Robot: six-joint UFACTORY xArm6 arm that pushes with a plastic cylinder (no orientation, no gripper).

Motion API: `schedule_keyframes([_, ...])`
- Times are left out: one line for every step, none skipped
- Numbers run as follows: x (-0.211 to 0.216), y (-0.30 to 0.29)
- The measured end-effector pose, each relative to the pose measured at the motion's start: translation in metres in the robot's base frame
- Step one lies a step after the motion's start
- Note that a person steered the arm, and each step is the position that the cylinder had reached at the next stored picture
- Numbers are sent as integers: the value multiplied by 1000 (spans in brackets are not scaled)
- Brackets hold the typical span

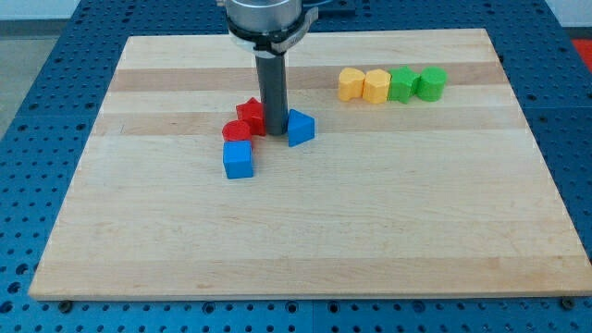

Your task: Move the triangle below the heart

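Observation:
My tip point(276, 132) rests on the board between the blue triangle point(300, 127), which touches it on its right, and a red star-like block point(251, 116) just to its left. The yellow heart-like block point(351, 83) lies further toward the view's top right, at the left end of a row. The triangle sits below and to the left of it, a short gap apart.
A red round block point(237, 131) and a blue cube point(238, 160) lie close below the red star. Right of the heart stand a yellow block point(376, 85), a green block point(402, 83) and a green round block point(431, 82). The wooden board point(305, 250) has blue pegboard around it.

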State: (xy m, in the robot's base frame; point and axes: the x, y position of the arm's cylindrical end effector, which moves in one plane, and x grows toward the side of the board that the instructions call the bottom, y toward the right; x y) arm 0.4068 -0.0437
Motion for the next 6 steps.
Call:
schedule_keyframes([2, 12])
schedule_keyframes([2, 24])
schedule_keyframes([14, 42])
schedule_keyframes([28, 62])
schedule_keyframes([32, 86])
schedule_keyframes([24, 93])
